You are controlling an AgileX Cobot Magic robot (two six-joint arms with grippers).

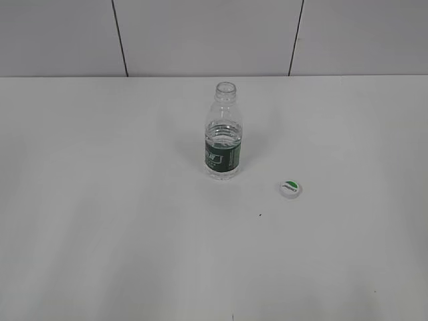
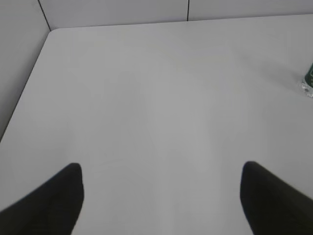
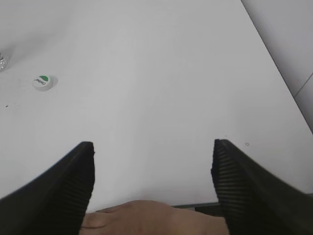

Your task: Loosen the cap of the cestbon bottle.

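The cestbon bottle (image 1: 223,134) stands upright near the middle of the white table, its neck open with no cap on it. Only a sliver of it shows at the right edge of the left wrist view (image 2: 308,81) and at the left edge of the right wrist view (image 3: 3,61). The white cap (image 1: 291,189) with its green mark lies flat on the table, to the bottle's right and nearer the front; it also shows in the right wrist view (image 3: 42,82). My left gripper (image 2: 161,171) is open and empty. My right gripper (image 3: 152,152) is open and empty. Neither gripper shows in the exterior view.
The white table (image 1: 100,221) ends at a grey panelled wall (image 1: 200,33) at the back. Its left edge (image 2: 29,83) and right edge (image 3: 279,58) show in the wrist views. A skin-coloured hand-like shape (image 3: 146,218) sits low between the right fingers. A tiny dark speck (image 1: 260,215) lies near the cap.
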